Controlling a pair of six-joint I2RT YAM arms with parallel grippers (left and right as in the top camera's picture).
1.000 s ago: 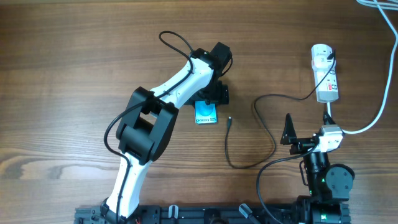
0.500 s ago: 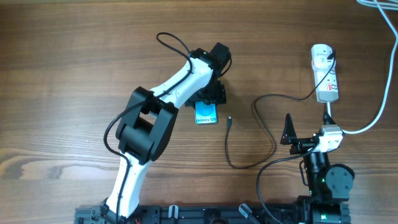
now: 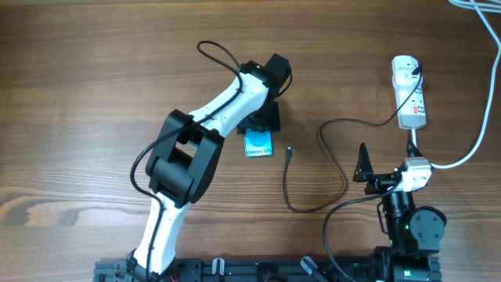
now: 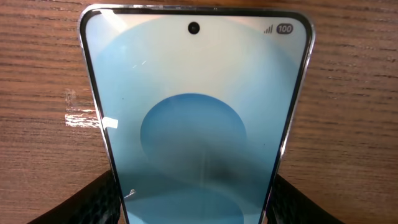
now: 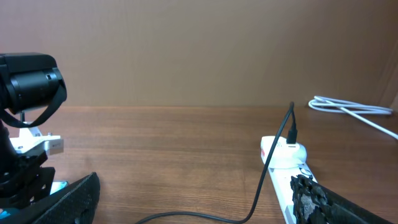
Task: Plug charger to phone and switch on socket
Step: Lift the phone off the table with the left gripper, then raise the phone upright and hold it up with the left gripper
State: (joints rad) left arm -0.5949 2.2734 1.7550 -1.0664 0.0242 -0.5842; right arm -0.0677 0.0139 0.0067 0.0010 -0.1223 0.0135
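Left gripper (image 3: 261, 123) sits over the phone (image 3: 259, 144), arm stretched forward, wrist pointing down. Its jaws straddle the phone's long edges; they're pinching it. Phone is flat on the worktop (image 3: 94, 78), long axis running away from the base. The charger (image 3: 288, 153) has its tip near the phone's right side. Right gripper (image 5: 186, 199) is parked, jaws spread wide, with the socket (image 3: 410, 94) beyond it.
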